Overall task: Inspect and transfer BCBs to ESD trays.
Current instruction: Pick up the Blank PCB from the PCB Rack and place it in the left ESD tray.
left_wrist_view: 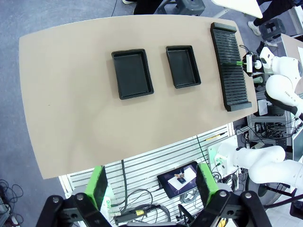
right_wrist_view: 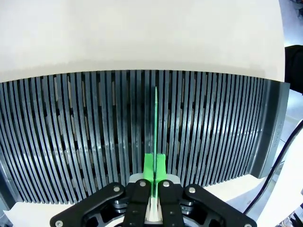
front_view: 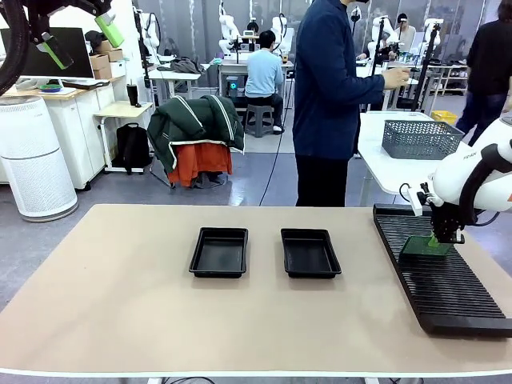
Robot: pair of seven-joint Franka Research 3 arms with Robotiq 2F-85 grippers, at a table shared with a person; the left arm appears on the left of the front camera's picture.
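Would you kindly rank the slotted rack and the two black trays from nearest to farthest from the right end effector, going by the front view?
1. Slotted rack: directly beneath the right end effector, which grips a BCB, at the table's right edge.
2. Right-hand ESD tray: mid-table, left of the rack.
3. Left-hand ESD tray: farther left again.

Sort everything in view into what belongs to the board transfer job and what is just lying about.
Job:
- green BCB, held on edge by the shut right end effector at the black slotted rack
- left ESD tray and right ESD tray, both empty
- open left end effector, raised

Lying about:
- grey mesh basket
- green jacket
- white air purifier
- black backpack
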